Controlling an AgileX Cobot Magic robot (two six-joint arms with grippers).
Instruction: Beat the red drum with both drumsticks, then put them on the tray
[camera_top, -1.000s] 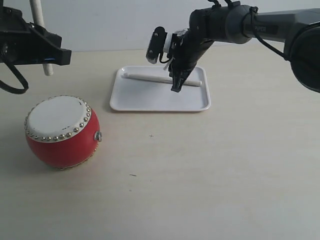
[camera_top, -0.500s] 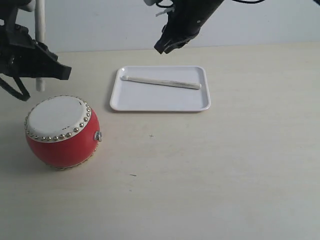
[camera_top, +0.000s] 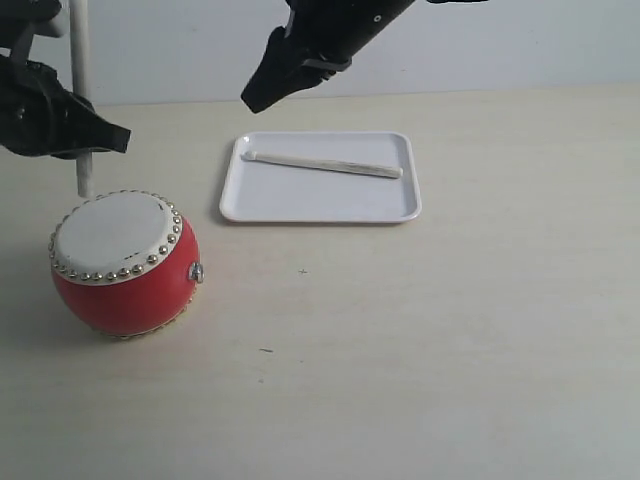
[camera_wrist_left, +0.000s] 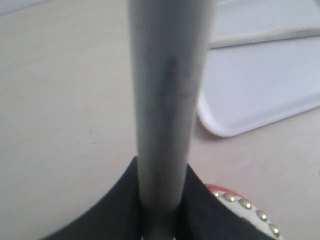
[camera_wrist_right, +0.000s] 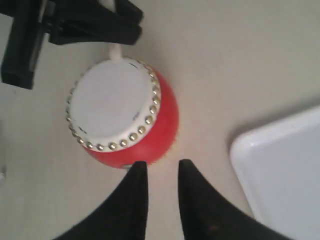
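The red drum (camera_top: 125, 262) stands upright at the left, cream skin up. My left gripper (camera_top: 75, 130) is shut on one drumstick (camera_top: 80, 90), held nearly vertical, its lower tip just behind the drum's far rim. In the left wrist view that drumstick (camera_wrist_left: 170, 100) runs between the jaws of the gripper (camera_wrist_left: 162, 200). The other drumstick (camera_top: 325, 164) lies on the white tray (camera_top: 320, 215). My right gripper (camera_top: 255, 100) hangs high, above the tray's left end, open and empty. Seen from the right wrist, the gripper (camera_wrist_right: 161, 165) is above the table beside the drum (camera_wrist_right: 120, 110).
Bare pale tabletop stretches in front of and to the right of the tray. The tray's corner (camera_wrist_right: 285, 170) and the left arm (camera_wrist_right: 75, 20) show in the right wrist view. A white wall runs behind the table.
My right gripper has left the drumstick lying on the tray, risen and swung left toward the drum. My left gripper has lowered its drumstick toward the drum's far rim.
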